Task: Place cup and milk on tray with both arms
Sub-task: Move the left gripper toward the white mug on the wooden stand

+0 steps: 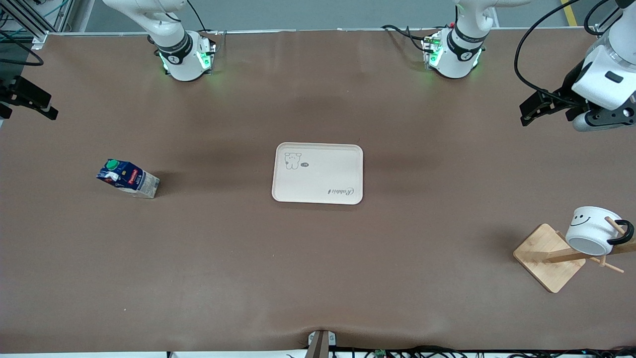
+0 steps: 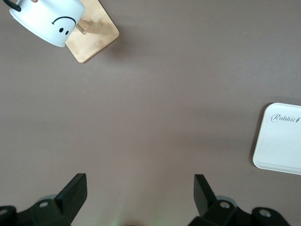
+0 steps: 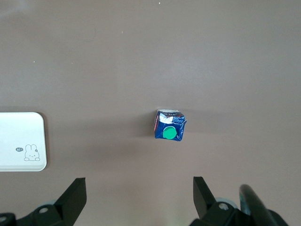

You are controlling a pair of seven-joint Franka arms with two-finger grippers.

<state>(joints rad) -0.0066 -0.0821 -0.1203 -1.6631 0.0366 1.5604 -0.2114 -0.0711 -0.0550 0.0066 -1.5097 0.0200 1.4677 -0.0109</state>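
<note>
A: What do you see from the front camera?

B: A brown table (image 1: 318,278). The tray (image 1: 318,185) lies flat in the middle of it. The milk (image 1: 128,178) stands on the table toward the right arm's end, well apart from the tray. The cup (image 1: 593,230) hangs on a wooden stand (image 1: 549,257) toward the left arm's end, nearer to the camera than the tray.

A: And the 2 arms?

B: The left gripper (image 1: 534,110) hangs up in the air over the left arm's end of the table. The right gripper (image 1: 27,99) hangs over the right arm's end, at the edge of the view. Both hold nothing.

A: What does the left wrist view show?

B: The left gripper (image 2: 140,193) has its 2 fingers (image 2: 75,190) spread wide with only bare table between them. The cup (image 2: 49,21) shows its smiley face and sits tilted on the wooden stand (image 2: 94,35). A corner of the tray (image 2: 280,141) shows too.

A: And the right wrist view?

B: The right gripper (image 3: 139,194) also has its 2 fingers (image 3: 74,193) spread wide, gripping nothing. The milk (image 3: 169,126) stands upright on the table, green cap up. The tray (image 3: 21,141) with its small bunny drawing lies well apart from it.
</note>
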